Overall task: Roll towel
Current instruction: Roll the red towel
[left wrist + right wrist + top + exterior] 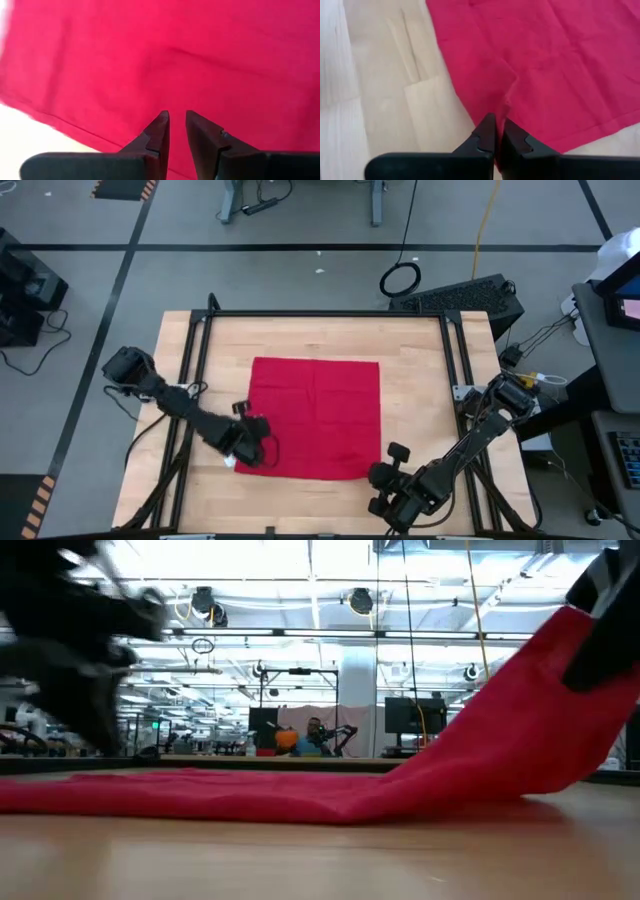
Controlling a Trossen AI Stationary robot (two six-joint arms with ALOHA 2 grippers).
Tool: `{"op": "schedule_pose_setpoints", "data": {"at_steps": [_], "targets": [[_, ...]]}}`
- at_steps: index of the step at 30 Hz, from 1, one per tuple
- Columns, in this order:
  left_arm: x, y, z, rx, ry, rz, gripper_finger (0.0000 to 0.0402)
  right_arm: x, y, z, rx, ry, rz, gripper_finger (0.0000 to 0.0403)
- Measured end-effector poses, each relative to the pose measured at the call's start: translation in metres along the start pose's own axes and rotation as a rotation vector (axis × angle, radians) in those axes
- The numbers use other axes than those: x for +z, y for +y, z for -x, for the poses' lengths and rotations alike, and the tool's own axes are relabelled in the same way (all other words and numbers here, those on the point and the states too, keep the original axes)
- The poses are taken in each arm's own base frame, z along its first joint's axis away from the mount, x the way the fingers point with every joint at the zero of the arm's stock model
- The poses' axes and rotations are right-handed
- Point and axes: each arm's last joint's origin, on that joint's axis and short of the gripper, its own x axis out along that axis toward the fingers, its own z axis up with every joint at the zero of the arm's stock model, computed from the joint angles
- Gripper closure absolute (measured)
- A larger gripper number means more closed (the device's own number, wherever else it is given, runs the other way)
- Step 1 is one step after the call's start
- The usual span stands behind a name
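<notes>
Item 1: towel (318, 415), red, spread flat on wooden table (420, 380), centre; 1 corner seen lifted off surface in low view.

Item 2: left gripper (252, 442), positioned at towel's near-left corner; jaws narrowly parted in wrist view, cloth seen between tips, no grip on towel.

Item 3: right gripper (392, 470), positioned at towel's near-right corner; jaws pressed together, towel edge pinched at tips.

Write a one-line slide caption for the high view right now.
Red towel spread on the table, left claw empty above it and right claw pinching a near corner.
</notes>
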Motion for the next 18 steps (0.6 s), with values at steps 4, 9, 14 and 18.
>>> {"op": "schedule_pose_setpoints", "data": {"at_steps": [4,9,14,18], "targets": [[-0.018,-0.021,0.013,-0.060,-0.033,0.050,0.0330,-0.006,0.002,0.004,0.014,0.023,0.018,0.0401],[-0.045,-0.043,0.030,-0.129,-0.071,0.064,0.0325,-0.013,0.005,0.009,0.026,0.021,0.037,0.0401],[-0.064,-0.060,0.044,-0.211,-0.128,0.129,0.0295,-0.017,0.006,0.012,0.025,0.023,0.057,0.0401],[-0.076,-0.067,0.051,-0.252,-0.162,0.166,0.0257,-0.019,0.005,0.014,0.017,0.029,0.074,0.0401]]}}
